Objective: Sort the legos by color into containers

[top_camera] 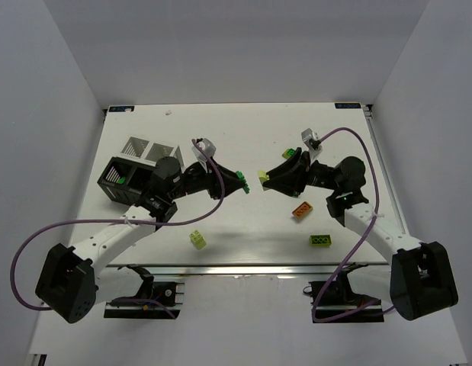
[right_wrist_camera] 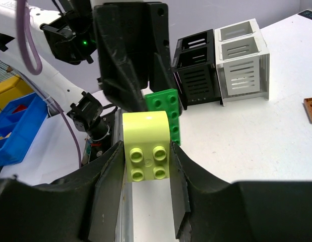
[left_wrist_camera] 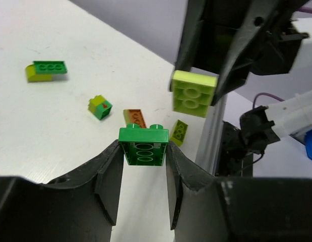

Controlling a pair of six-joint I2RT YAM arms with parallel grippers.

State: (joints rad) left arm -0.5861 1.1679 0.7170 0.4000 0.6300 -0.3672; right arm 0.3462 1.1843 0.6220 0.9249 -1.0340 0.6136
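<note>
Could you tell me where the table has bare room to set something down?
Free: the far strip right of the white container; the near middle between the loose lime brick and long green brick. Crowded: the centre, where the left claw (dark green brick) and right claw (held lime brick) nearly meet; also around the orange brick.

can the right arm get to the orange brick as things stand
Probably not yet. The orange brick lies in the open close to that arm, with nothing over it, but the right gripper is shut on a lime brick, so it would likely have to drop that first.
</note>
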